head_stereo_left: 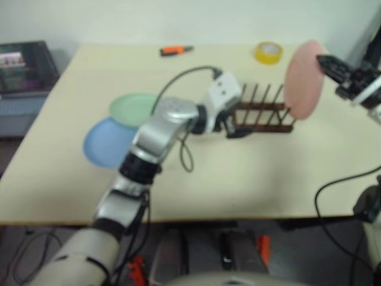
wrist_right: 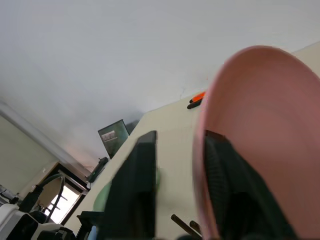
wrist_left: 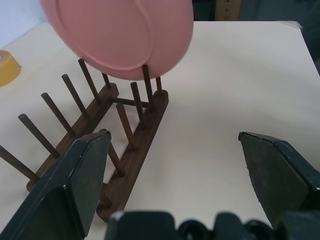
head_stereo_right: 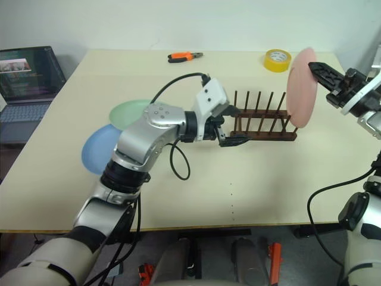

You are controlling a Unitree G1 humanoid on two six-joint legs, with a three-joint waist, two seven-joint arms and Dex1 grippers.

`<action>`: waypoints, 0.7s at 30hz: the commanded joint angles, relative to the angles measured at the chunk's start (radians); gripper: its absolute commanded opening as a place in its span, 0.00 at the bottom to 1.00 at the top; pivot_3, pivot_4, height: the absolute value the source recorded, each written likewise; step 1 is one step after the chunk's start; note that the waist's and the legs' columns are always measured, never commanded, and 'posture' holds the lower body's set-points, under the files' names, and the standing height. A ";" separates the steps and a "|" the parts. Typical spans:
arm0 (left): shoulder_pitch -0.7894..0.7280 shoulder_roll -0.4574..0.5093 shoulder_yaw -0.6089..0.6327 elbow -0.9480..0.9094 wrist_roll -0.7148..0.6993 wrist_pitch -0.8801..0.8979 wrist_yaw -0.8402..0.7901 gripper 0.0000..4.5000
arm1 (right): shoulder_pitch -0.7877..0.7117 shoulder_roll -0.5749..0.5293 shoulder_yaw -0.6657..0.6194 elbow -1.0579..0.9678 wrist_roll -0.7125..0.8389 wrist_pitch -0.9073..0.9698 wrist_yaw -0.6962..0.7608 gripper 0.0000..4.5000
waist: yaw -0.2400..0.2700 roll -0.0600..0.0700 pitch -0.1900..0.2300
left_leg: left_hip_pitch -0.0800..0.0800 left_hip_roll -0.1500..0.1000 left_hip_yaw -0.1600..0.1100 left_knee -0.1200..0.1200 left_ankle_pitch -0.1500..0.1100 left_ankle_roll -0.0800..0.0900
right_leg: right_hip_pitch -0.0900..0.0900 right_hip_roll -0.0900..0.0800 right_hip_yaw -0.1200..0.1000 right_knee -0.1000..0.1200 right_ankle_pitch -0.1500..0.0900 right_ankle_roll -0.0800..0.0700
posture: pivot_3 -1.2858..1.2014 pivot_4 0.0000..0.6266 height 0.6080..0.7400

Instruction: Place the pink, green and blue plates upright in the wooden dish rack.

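Cream table point(head_stereo_right: 280, 190) — white wall point(head_stereo_right: 178, 24) behind

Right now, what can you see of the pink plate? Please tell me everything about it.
The pink plate is round, plain and matte, with a shallow raised rim. It stands almost upright on edge at the end of the wooden dish rack nearer the right gripper. Its lower edge sits among the last pegs there. The right gripper's fingers straddle its top rim, standing slightly apart, so the grip looks loosened. Whether the plate rests fully on the rack's rails cannot be told.

Matte pink plate point(head_stereo_right: 300, 88), dark wooden dish rack point(head_stereo_right: 262, 122) (thin smooth pegs), smooth matte cream table point(head_stereo_right: 250, 190)
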 commanded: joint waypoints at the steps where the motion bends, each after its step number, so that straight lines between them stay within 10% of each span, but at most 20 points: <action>1: -0.016 -0.002 0.001 -0.020 0.006 -0.024 0.002 1.00 | 0.000 -0.013 -0.007 -0.045 0.001 -0.017 0.014 0.61 | 0.000 0.000 0.000 | 0.000 0.000 0.000 0.000 0.000 0.000 | 0.000 0.000 0.000 0.000 0.000 0.000 | 0.52 0.24 1.00; 6: -0.016 -0.004 0.000 -0.018 0.012 -0.026 0.002 1.00 | 0.007 -0.016 0.008 -0.060 -0.028 -0.055 0.016 0.99 | 0.000 0.000 0.000 | 0.000 0.000 0.000 0.000 0.000 0.000 | 0.000 0.000 0.000 0.000 0.000 0.000 | 0.52 0.24 1.00; 21: -0.025 0.016 0.015 -0.015 0.017 -0.030 0.003 1.00 | 0.081 -0.134 0.131 -0.273 -0.267 -0.178 -0.057 0.99 | 0.001 0.000 0.000 | 0.000 0.000 0.000 0.000 0.000 0.000 | 0.000 0.000 0.000 0.000 -0.002 0.003 | 0.52 0.24 1.00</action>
